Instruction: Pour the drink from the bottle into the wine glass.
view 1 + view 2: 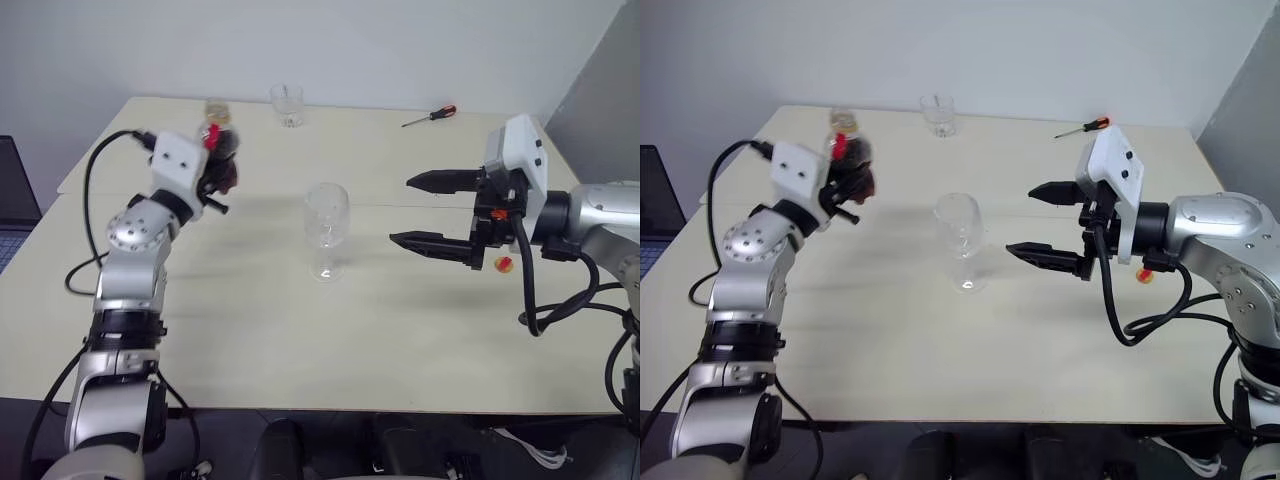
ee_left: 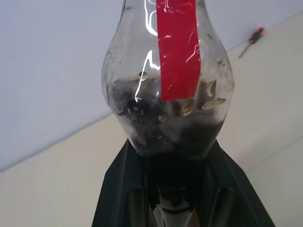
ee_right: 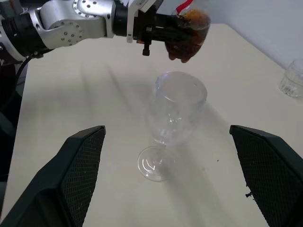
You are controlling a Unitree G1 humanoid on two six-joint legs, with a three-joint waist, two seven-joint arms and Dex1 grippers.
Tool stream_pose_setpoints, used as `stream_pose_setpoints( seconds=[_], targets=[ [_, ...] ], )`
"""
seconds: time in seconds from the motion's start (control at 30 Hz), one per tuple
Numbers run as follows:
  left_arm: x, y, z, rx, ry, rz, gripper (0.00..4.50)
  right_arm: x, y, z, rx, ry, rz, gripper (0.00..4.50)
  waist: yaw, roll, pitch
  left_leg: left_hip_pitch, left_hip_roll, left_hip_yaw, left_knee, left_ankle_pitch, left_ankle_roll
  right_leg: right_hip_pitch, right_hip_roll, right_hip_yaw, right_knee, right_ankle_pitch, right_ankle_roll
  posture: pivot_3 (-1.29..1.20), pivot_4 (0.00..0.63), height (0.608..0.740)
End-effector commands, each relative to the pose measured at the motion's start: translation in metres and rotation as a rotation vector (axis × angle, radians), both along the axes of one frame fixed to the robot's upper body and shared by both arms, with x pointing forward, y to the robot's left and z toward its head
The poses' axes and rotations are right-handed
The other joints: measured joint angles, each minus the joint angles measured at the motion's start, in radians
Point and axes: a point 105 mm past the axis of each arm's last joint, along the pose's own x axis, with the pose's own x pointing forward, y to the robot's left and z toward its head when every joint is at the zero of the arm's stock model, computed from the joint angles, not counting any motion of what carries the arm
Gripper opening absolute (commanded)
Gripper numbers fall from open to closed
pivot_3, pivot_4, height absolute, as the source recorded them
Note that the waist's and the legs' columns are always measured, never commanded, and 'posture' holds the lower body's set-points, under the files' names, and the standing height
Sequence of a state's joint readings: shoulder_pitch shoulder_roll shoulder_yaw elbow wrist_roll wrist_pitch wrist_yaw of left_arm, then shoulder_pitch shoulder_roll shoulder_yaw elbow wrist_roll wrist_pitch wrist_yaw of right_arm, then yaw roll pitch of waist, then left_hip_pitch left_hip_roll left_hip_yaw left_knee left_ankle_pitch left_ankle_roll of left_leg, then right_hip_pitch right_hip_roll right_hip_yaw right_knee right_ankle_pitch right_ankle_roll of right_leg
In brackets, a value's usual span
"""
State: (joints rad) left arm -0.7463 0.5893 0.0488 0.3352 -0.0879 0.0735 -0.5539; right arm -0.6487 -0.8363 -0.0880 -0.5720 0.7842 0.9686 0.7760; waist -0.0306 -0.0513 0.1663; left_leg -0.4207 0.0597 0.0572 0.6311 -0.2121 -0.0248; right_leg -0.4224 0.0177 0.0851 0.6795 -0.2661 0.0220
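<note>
My left gripper [image 1: 214, 178] is shut on the bottle [image 1: 219, 152], gripping its bulbous lower body and holding it above the table, roughly upright. The bottle [image 2: 170, 94] is clear with a red label, and the dark drink [image 2: 156, 132] sits in its bottom. The wine glass [image 1: 327, 228] stands upright at the table's middle, to the right of the bottle, and looks to hold no liquid. Right of the glass, my right gripper [image 1: 400, 210] hangs open, its two black fingers pointing at the glass [image 3: 177, 113] with nothing between them.
A short clear tumbler [image 1: 287, 104] stands at the table's far edge, and a screwdriver [image 1: 430, 116] lies at the back right. A small orange-red thing [image 1: 503, 264] lies by my right wrist. The pale table [image 1: 300, 350] stretches bare toward me.
</note>
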Motion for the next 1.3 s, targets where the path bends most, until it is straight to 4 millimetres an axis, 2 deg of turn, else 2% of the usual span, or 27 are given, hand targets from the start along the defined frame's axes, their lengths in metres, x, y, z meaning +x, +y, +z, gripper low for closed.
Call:
stream_pose_setpoints(
  seconds=[0.03, 0.1, 0.3, 0.57, 0.77, 0.9, 1.03, 1.3],
  targets=[
    [0.000, -0.014, 0.016, 0.201, -0.088, -0.085, 0.79, -0.009, -0.007, 0.005, 0.007, -0.040, -0.041, 4.50, -0.001, 0.000, 0.000, 0.000, 0.000, 0.000, 0.000, 0.000, 0.000, 0.000, 0.000, 0.000, 0.000, 0.000, 0.000, 0.00, 0.150, 0.740],
    [0.003, -0.013, 0.014, 0.280, -0.106, -0.095, 0.79, -0.010, -0.010, 0.003, 0.002, -0.033, -0.067, 4.50, -0.006, 0.000, 0.000, 0.000, 0.000, 0.000, 0.000, 0.000, 0.000, 0.000, 0.000, 0.001, 0.000, 0.000, 0.000, 0.00, 0.150, 0.740],
    [0.009, -0.019, 0.029, 0.370, -0.220, -0.123, 0.79, -0.014, -0.014, -0.005, 0.003, -0.009, -0.116, 4.50, -0.006, 0.000, 0.000, 0.000, 0.001, 0.000, 0.000, 0.000, 0.000, -0.001, 0.001, 0.000, 0.001, -0.001, 0.001, 0.00, 0.150, 0.740],
    [0.004, -0.027, 0.044, 0.479, -0.378, -0.170, 0.77, -0.017, -0.011, -0.009, 0.013, 0.001, -0.129, 4.50, -0.003, 0.000, 0.000, -0.001, 0.000, 0.001, 0.001, 0.000, 0.000, -0.001, 0.000, 0.001, 0.000, 0.000, 0.001, 0.00, 0.150, 0.740],
    [0.000, -0.033, 0.037, 0.573, -0.402, -0.224, 0.77, -0.014, -0.002, -0.008, 0.042, -0.005, -0.108, 4.50, -0.003, 0.000, 0.000, -0.001, 0.000, 0.000, 0.001, 0.000, 0.000, -0.001, 0.000, 0.001, 0.001, 0.000, 0.001, 0.00, 0.150, 0.740],
    [-0.003, -0.035, 0.035, 0.630, -0.431, -0.245, 0.77, -0.006, 0.008, 0.000, 0.125, -0.020, -0.111, 4.50, -0.003, 0.000, 0.000, -0.001, 0.001, 0.000, 0.002, 0.000, 0.000, -0.001, 0.001, 0.001, 0.001, 0.000, 0.001, 0.00, 0.150, 0.740],
    [-0.007, -0.033, 0.040, 0.672, -0.484, -0.233, 0.77, -0.002, 0.018, 0.005, 0.199, -0.024, -0.104, 4.50, -0.003, 0.000, 0.000, -0.001, 0.001, 0.000, 0.003, 0.000, 0.000, -0.001, 0.001, 0.001, 0.001, 0.000, 0.001, 0.00, 0.150, 0.740],
    [-0.012, -0.032, 0.042, 0.747, -0.535, -0.257, 0.77, -0.001, 0.024, 0.004, 0.211, -0.017, -0.087, 4.50, -0.001, 0.000, 0.000, -0.005, 0.001, 0.000, 0.006, 0.000, 0.000, -0.002, 0.000, -0.002, 0.001, 0.000, 0.001, 0.00, 0.150, 0.740]
  ],
)
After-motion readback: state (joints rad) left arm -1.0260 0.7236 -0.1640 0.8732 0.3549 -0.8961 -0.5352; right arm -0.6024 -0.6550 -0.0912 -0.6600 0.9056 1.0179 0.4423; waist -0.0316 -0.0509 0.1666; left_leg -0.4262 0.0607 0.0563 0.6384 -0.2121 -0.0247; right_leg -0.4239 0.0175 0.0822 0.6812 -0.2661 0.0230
